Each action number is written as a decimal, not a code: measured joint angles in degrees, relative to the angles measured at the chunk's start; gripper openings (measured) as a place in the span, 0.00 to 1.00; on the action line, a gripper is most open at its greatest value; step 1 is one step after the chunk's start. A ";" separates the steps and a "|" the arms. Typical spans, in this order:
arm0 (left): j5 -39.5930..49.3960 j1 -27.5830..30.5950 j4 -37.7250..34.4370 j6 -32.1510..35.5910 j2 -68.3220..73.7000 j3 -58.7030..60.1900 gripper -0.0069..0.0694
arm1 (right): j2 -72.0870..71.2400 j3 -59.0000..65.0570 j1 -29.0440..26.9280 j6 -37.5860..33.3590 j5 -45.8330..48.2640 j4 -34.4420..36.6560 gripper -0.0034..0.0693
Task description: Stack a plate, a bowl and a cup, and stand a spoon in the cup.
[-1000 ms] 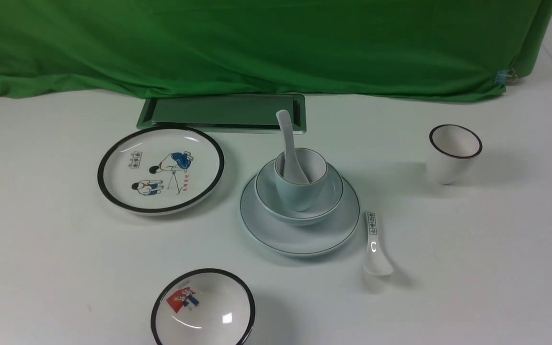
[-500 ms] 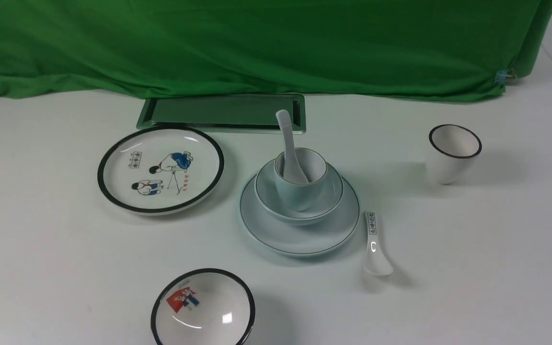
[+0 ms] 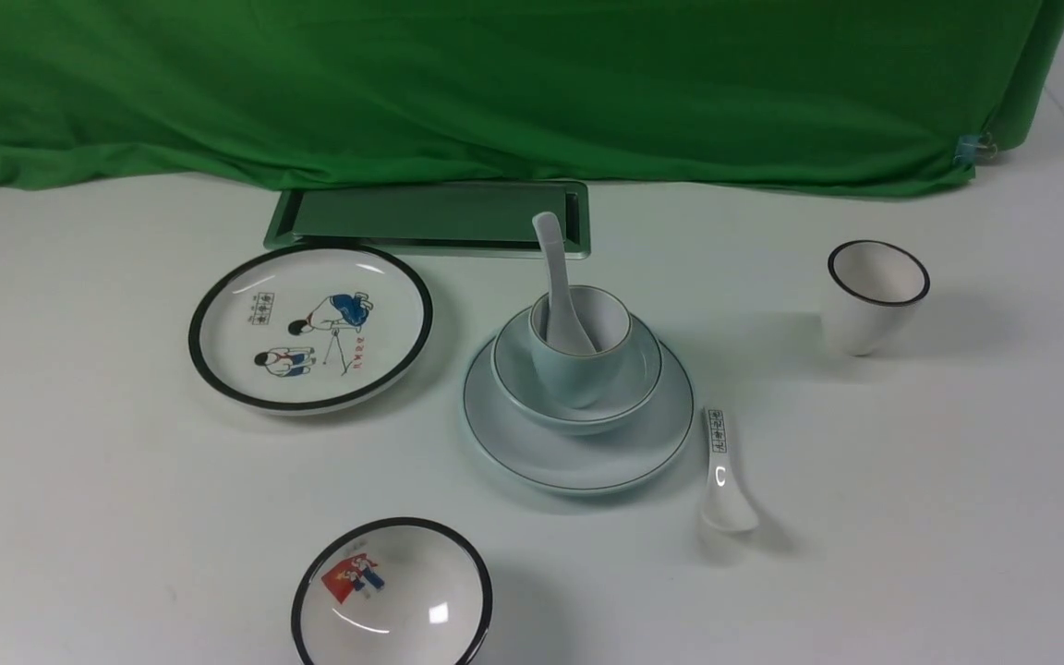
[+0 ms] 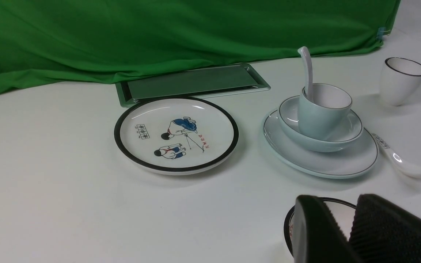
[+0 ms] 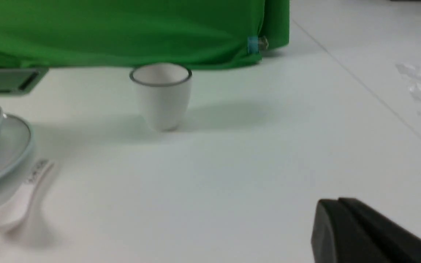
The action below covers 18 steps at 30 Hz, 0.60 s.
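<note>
The plate [image 3: 578, 457] sits mid-tabletop [image 3: 911, 517] with the bowl [image 3: 576, 406] nested on it, the cup [image 3: 580, 356] in the bowl, and the spoon [image 3: 558, 286] standing in the cup, handle leaning on the far rim. The stack looks complete. All 4 pieces look like glazed ceramic: stiff, slick, chippable, best taken by rim or handle. The left end effector [image 4: 345, 233] shows 2 pads with a narrow gap, holding nothing. The right end effector [image 5: 364, 233] is only partly in view; I cannot tell its opening.

Front view high, facing forward, low wrist views sharing the plate [image 3: 578, 453], black-rimmed cup [image 5: 161, 95]
</note>
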 joint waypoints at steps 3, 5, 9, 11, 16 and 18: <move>0.00 0.00 0.00 0.00 0.00 0.00 0.25 | 0.01 0.00 0.00 0.00 0.97 0.06 0.06; 0.00 0.00 0.00 0.00 0.00 0.00 0.25 | 0.01 0.00 0.00 0.00 1.09 0.25 0.06; 0.00 0.00 0.00 0.00 0.00 0.00 0.26 | -0.03 0.00 0.00 0.00 1.09 0.43 0.07; 0.00 0.00 0.00 0.00 0.00 0.01 0.26 | -0.03 0.00 0.00 0.00 1.09 0.43 0.07; 0.00 0.00 0.00 0.00 0.00 0.01 0.27 | -0.03 0.00 0.00 0.00 1.09 0.45 0.09; -0.06 0.00 0.00 0.06 0.00 0.01 0.27 | -0.03 0.00 0.00 0.00 1.09 0.45 0.10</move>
